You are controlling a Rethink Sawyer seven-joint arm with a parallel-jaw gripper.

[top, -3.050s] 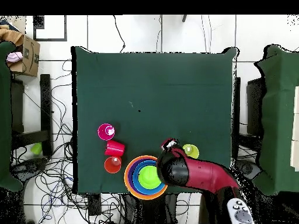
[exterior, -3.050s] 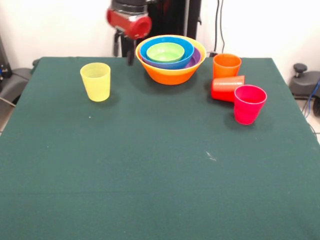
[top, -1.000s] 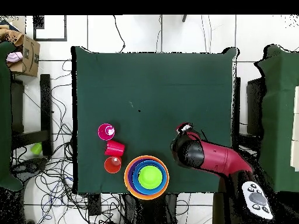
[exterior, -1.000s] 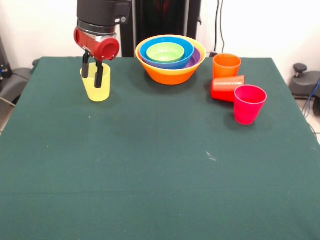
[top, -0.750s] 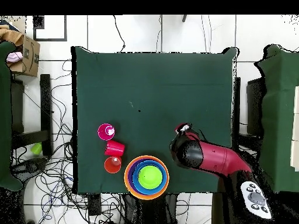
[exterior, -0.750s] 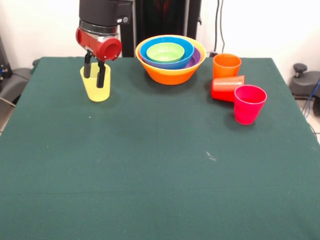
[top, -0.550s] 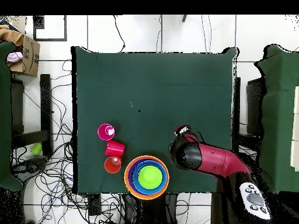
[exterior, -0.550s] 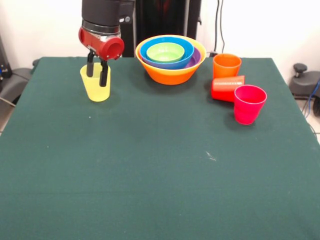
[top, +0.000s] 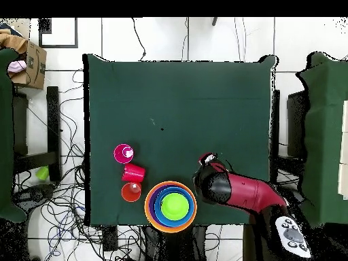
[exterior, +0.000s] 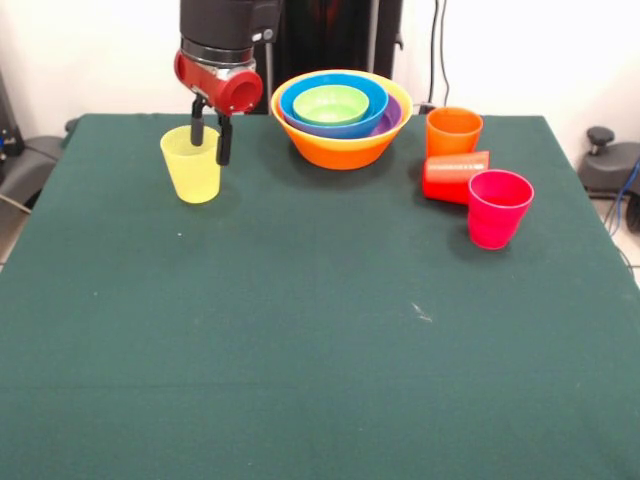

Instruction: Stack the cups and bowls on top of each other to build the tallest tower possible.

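The gripper (exterior: pixel 211 136) hung with fingers spread astride the near-bowl rim of the upright yellow tapered plastic cup (exterior: pixel 191 164) on the green bench (exterior: pixel 300 330), so a sound grasp required lowering squarely before pinching the wall.

No text, label or number can be read anywhere.

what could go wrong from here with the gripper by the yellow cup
1. The gripper hangs open at the yellow cup's rim edge nearest the bowls; one finger seems outside the wall, so an off-centre close may tip the light cup.
2. The nested bowls stand just beside the arm; a sideways swing might clip their rim.
3. The red cup lies on its side between the orange cup and pink cup, so it could roll when nudged.
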